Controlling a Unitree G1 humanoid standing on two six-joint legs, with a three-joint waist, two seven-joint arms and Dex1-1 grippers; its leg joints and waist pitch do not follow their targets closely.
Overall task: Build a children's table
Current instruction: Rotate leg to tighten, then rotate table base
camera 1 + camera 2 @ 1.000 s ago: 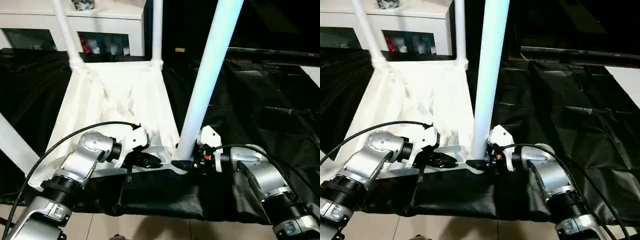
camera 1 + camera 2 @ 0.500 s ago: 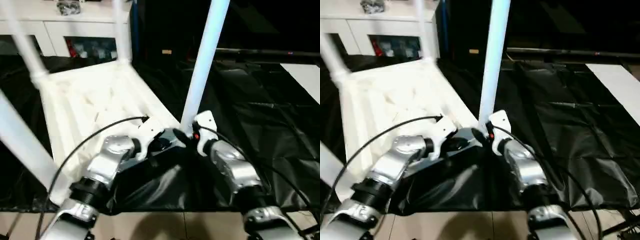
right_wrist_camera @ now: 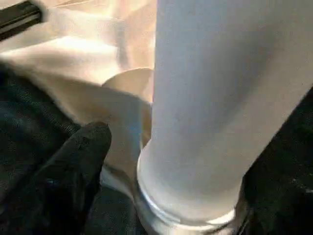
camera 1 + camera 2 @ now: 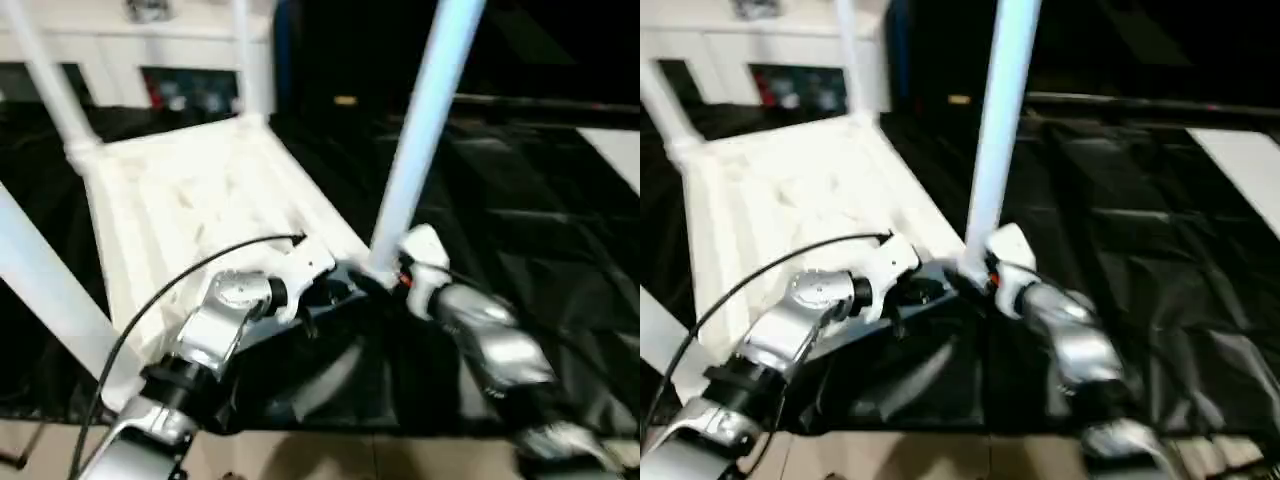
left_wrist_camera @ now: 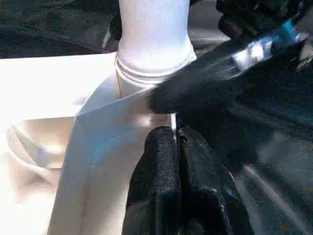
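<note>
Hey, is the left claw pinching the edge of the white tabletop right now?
Yes: in the left wrist view the left claw has its two black fingers pressed together on the thin edge of the white tabletop.

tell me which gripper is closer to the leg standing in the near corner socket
Right. The right gripper is at the base of the leg, one finger beside it. The left gripper pinches the tabletop rim just beside that socket.

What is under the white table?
A black sheet lies spread under the upside-down table and far around it. The part right beneath the tabletop is covered, so whatever else may lie there cannot be seen.
</note>
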